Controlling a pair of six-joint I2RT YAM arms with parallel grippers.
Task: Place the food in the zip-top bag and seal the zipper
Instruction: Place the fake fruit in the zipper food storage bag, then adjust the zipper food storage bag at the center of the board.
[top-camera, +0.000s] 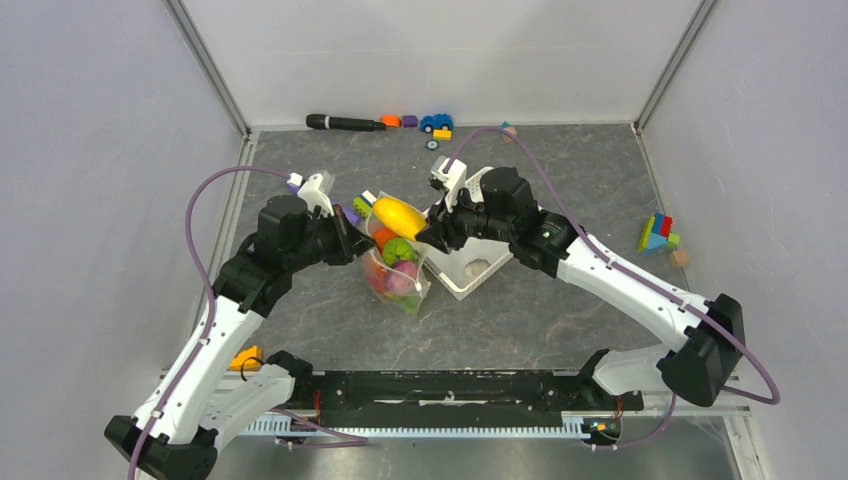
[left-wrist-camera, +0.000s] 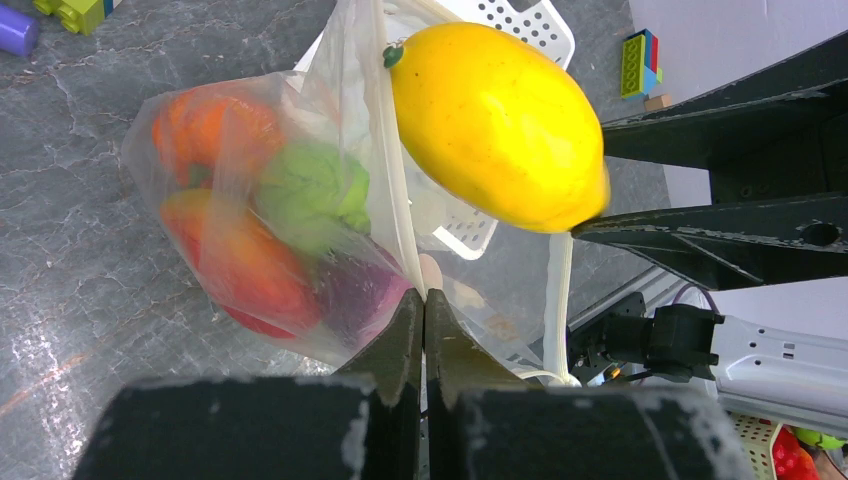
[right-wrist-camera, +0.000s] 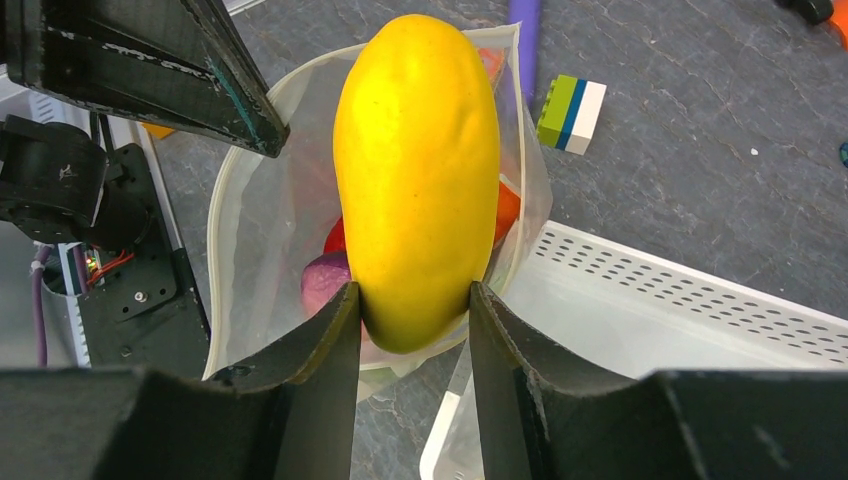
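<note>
Right claw (right-wrist-camera: 415, 300): closed narrowly on the near end of the mango (right-wrist-camera: 418, 170); the fruit is gripped between both fingers and projects lengthwise beyond the tips.
Left claw (left-wrist-camera: 424, 300): fingers pressed together on the mouth edge of the bag (left-wrist-camera: 240, 230), which is thereby held up and open.
Mango relative to bag: held just above the open mouth and lying across the rim; it is judged not yet inside.
Bag contents: a pumpkin (left-wrist-camera: 205, 125), a green fruit (left-wrist-camera: 310, 190) and a purple onion (left-wrist-camera: 360, 295) are seen through the film.
Zipper strip (left-wrist-camera: 393, 190): seen as a pale band along the mouth, parted and unsealed.
Surroundings: a white basket (right-wrist-camera: 680, 300) stands just beside the bag; a toy block (right-wrist-camera: 570, 110) lies near it on the grey table (left-wrist-camera: 80, 230).
Step in hand: loading of the mango, with the sealing not yet begun.
Next move: the mango is to be lowered through the mouth and released. The opening looks clearly wider than the fruit, but careful centring is still called for; only one edge is pinched, so the film may fold inward.
</note>
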